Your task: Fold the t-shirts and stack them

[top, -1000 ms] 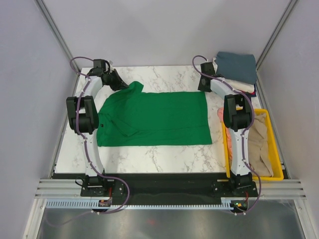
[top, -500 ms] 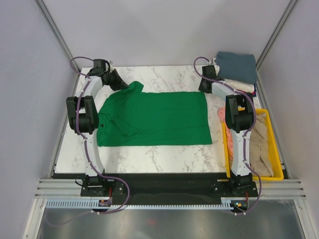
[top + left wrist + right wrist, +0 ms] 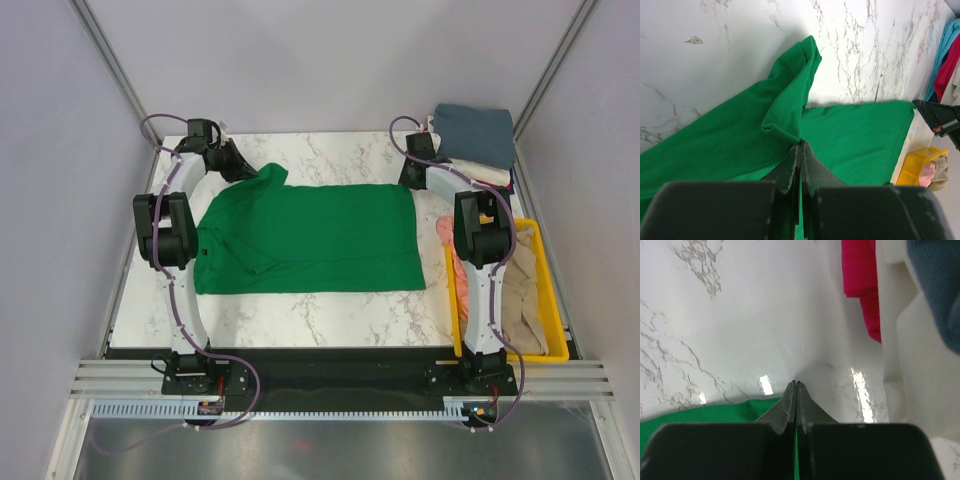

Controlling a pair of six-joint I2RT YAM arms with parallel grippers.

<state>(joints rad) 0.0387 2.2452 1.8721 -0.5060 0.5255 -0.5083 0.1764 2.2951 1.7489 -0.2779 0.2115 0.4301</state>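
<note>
A bright green t-shirt (image 3: 310, 240) lies spread flat on the marble table, its collar toward the left. My left gripper (image 3: 801, 143) is shut on a raised fold of its far sleeve (image 3: 790, 100); in the top view it sits at the far left (image 3: 238, 165). My right gripper (image 3: 796, 383) is shut at the shirt's far right corner (image 3: 408, 182), tips down at the marble, with a green strip showing between the jaws. Folded t-shirts are stacked at the back right, slate blue (image 3: 475, 130) on top, white (image 3: 895, 340) and red (image 3: 862, 280) beneath.
A yellow bin (image 3: 548, 352) stands along the table's right edge with beige (image 3: 520, 295) and salmon pink (image 3: 447, 232) t-shirts in it. Grey walls close in both sides. The table's front edge runs just past the arm bases.
The right gripper's jaws have closed at the shirt's far right corner, and its arm shifted slightly right. The left gripper and the shirt have stayed put.
</note>
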